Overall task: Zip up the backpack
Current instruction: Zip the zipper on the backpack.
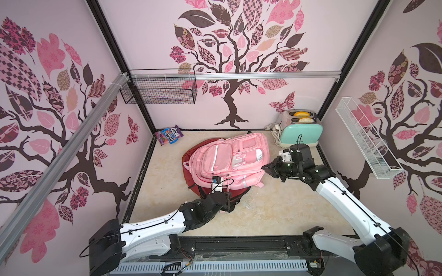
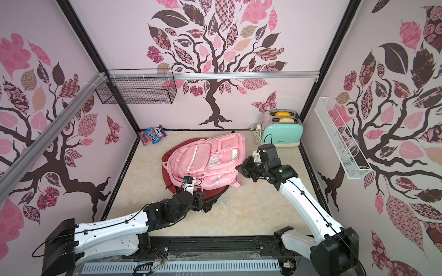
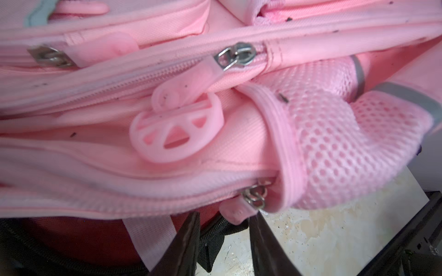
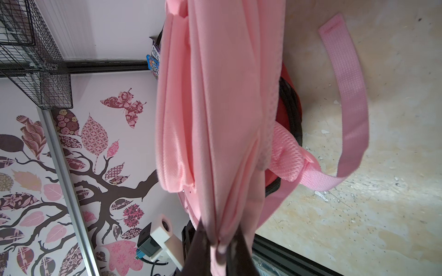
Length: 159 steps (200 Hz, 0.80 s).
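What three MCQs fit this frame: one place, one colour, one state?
1. Where on the table is the candy bag?
A) far left corner B) near right corner C) centre
2. What colour is the toaster?
A) red B) black C) mint green
3. The right gripper is:
A) open, clear of everything B) shut on the pink backpack C) shut on the candy bag

Answers:
1 A: it lies by the back wall, at the left side.
2 C: its body is mint green.
3 B: the right wrist view shows its fingers pinching pink fabric.
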Each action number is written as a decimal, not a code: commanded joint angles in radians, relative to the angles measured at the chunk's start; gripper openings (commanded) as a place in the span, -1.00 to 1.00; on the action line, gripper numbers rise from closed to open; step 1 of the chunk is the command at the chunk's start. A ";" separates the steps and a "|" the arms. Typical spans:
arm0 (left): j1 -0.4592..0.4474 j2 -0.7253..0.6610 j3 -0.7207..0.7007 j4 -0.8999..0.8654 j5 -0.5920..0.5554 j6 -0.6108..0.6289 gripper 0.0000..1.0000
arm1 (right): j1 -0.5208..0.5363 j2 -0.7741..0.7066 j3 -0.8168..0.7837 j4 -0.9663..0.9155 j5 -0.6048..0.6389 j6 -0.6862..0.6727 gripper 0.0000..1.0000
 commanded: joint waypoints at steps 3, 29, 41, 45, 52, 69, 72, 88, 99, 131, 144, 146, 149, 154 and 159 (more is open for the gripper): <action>0.012 0.013 0.021 0.027 -0.011 0.023 -0.31 | 0.000 -0.017 0.087 0.133 -0.069 -0.034 -1.00; 0.032 0.021 0.018 0.045 0.007 0.025 -0.49 | 0.000 -0.011 0.079 0.152 -0.082 -0.036 -1.00; 0.040 0.024 0.018 0.053 0.013 0.025 -0.59 | 0.000 -0.010 0.075 0.162 -0.090 -0.036 -1.00; 0.042 0.025 0.016 0.056 0.015 0.024 -0.63 | 0.000 -0.010 0.074 0.165 -0.093 -0.037 -1.00; 0.046 0.027 0.020 0.059 0.017 0.027 -0.67 | -0.001 -0.010 0.072 0.170 -0.096 -0.040 -1.00; 0.053 0.025 0.022 0.062 0.018 0.029 -0.74 | 0.000 -0.010 0.066 0.174 -0.098 -0.047 -1.00; 0.054 0.023 0.022 0.062 0.020 0.030 -0.76 | 0.000 -0.011 0.063 0.174 -0.097 -0.048 -1.00; 0.059 0.007 0.020 0.059 0.026 0.033 -0.78 | -0.001 -0.014 0.054 0.172 -0.095 -0.052 -1.00; 0.060 -0.007 0.018 0.056 0.032 0.034 -0.76 | -0.001 -0.015 0.047 0.173 -0.095 -0.056 -1.00; 0.059 -0.042 0.023 0.047 0.067 0.042 -0.72 | -0.001 -0.020 0.030 0.181 -0.098 -0.061 -1.00; 0.059 -0.051 0.026 0.049 0.087 0.047 -0.71 | 0.000 -0.023 0.030 0.182 -0.098 -0.061 -1.00; 0.059 -0.053 0.027 0.049 0.089 0.047 -0.71 | 0.000 -0.022 0.029 0.182 -0.098 -0.062 -1.00; 0.060 -0.054 0.027 0.050 0.091 0.047 -0.71 | 0.000 -0.023 0.029 0.183 -0.099 -0.061 -1.00; 0.060 -0.056 0.029 0.052 0.097 0.048 -0.71 | 0.000 -0.023 0.029 0.182 -0.099 -0.061 -1.00; 0.060 -0.057 0.031 0.053 0.099 0.050 -0.71 | -0.001 -0.023 0.029 0.181 -0.098 -0.062 -1.00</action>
